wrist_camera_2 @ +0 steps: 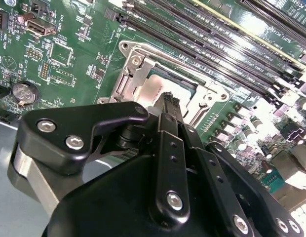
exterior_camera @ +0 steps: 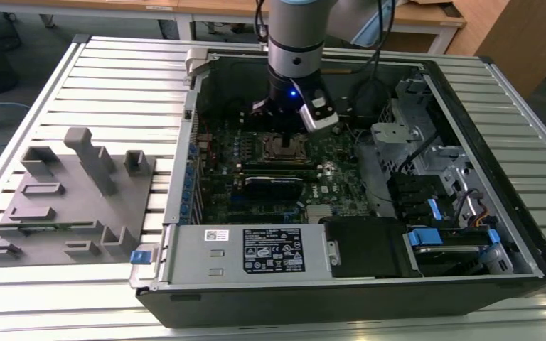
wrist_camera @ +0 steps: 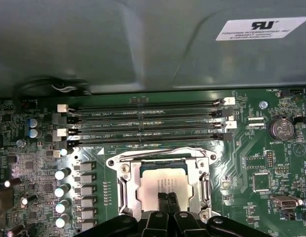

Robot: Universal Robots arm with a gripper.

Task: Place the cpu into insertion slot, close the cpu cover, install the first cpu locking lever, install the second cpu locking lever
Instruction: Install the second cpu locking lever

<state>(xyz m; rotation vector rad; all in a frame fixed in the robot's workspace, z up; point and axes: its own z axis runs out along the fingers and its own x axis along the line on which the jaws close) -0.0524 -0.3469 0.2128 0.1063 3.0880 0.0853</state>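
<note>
When pressing down on the cover, best to hold the gripper square over the socket and push straight down, not sideways toward the memory slots. Fingers pinched together, gripping nothing, tips at the cpu, touching or just above, impossible to tell. Cpu lying flat in its slot, framed by the cover.

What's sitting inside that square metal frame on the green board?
The cpu lies inside the cpu cover, its silver top showing. The tool hides its near edge; the socket beneath is covered.
</note>
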